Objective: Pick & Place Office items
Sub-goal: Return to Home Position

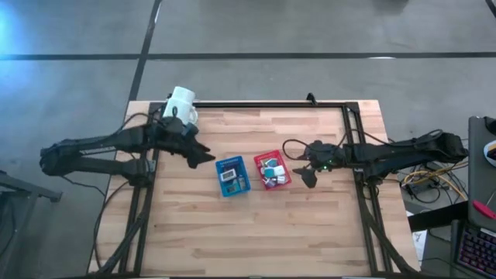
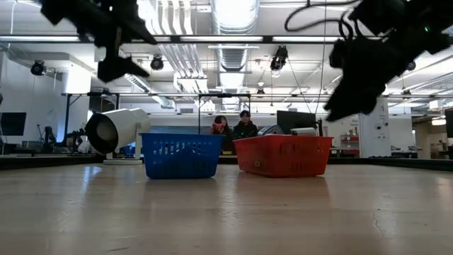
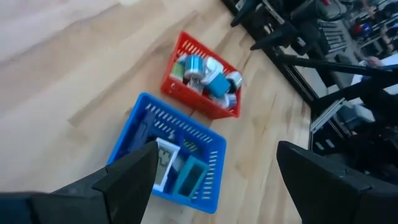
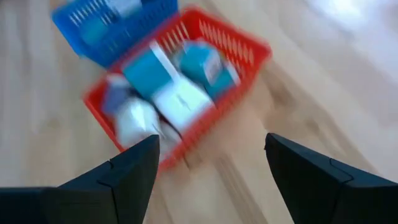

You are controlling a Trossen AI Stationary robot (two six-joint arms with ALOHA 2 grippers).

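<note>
Both arms are up off the table right now. The left gripper (image 1: 203, 157) reaches in from the left and hovers near the blue basket (image 1: 218, 177), on the side toward the mug (image 1: 180, 103). Its fingers are spread wide with nothing between them, and the left wrist view looks down past them onto both baskets. The right gripper (image 1: 306, 174) comes in from the right and hangs just beside the red basket (image 1: 256, 167), fingers parted too, nothing held. In the low view both sit high above the table top.

As far as I can see, the office items (image 1: 273, 172) are all in the baskets. The red one is heaped with small teal, white and blue pieces; the blue one holds a few flat rectangular ones lying face up, a teal and a white one clearest.

The baskets are small rectangular plastic ones with slotted walls, side by side mid-table, close but not touching. The table (image 1: 248, 232) is pale wood planking in a black metal frame. The mug is white and smooth — it lies on its side at the far left corner.
</note>
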